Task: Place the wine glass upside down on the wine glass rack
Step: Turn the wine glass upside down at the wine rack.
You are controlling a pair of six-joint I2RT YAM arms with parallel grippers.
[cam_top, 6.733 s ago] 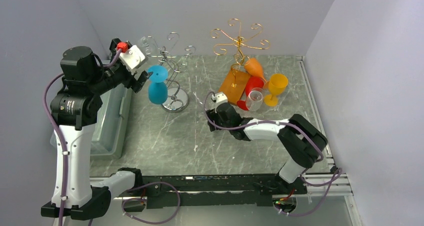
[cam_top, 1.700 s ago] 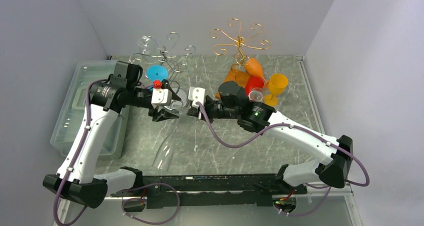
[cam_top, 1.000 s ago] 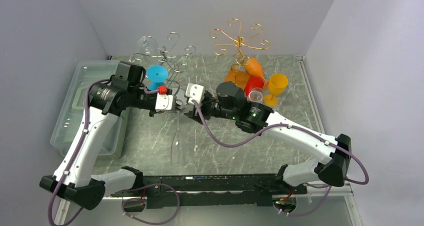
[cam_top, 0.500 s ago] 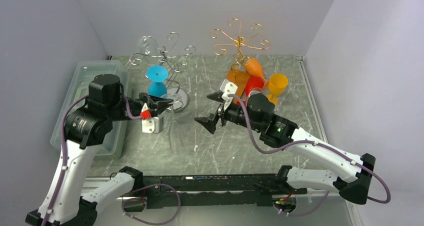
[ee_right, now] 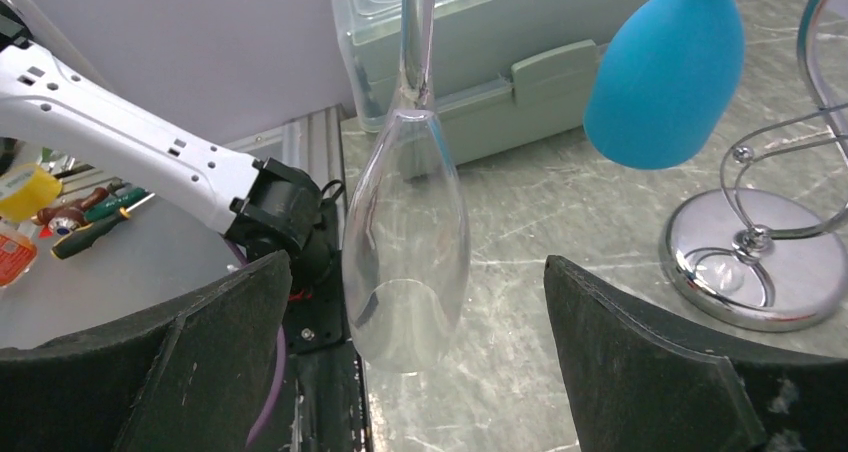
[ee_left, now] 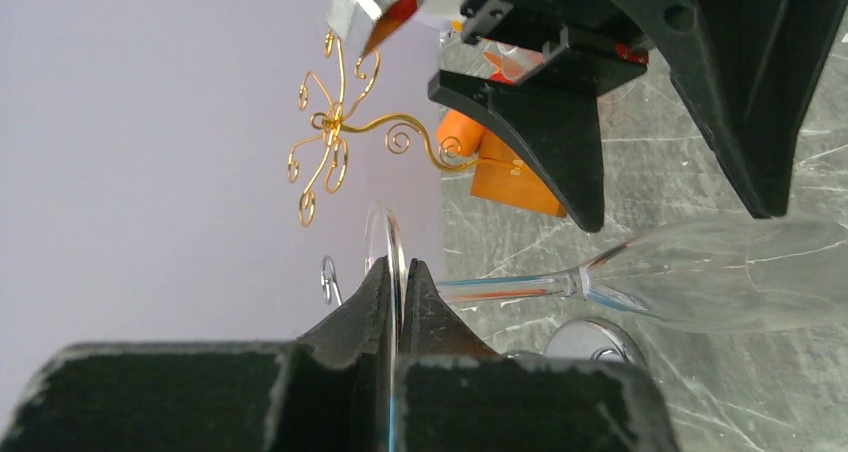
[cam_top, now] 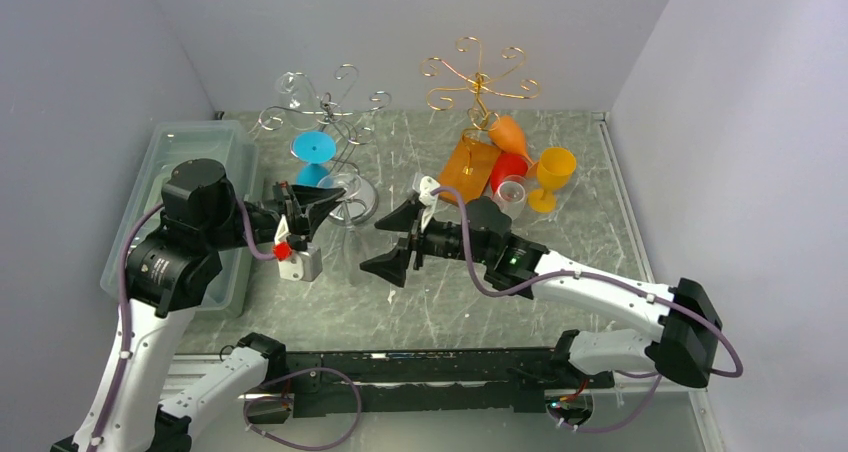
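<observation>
A clear wine glass [ee_left: 720, 282] hangs bowl down. My left gripper [ee_left: 397, 272] is shut on the thin disc of its foot [ee_left: 384, 247], and the stem [ee_left: 510, 288] runs away from the fingers. My right gripper [ee_right: 425, 312] stands wide open. The glass's bowl [ee_right: 405, 242] hangs just ahead of its two fingers [ee_right: 215, 347] without touching either. In the top view the left gripper [cam_top: 320, 204] and right gripper [cam_top: 392, 240] face each other in front of the silver wine glass rack [cam_top: 340, 112]. A blue glass [cam_top: 313, 152] hangs upside down on that rack.
The silver rack's round base [ee_right: 760, 257] stands just right of the blue glass [ee_right: 665, 82]. A gold rack [cam_top: 478, 77] stands at the back right, with orange, red and clear glasses [cam_top: 520, 177] at its foot. A lidded plastic box [cam_top: 205, 137] lies at the left.
The right gripper has opened wide, drawn back, then come forward toward the bowl. The left gripper has shut on the glass's foot.
</observation>
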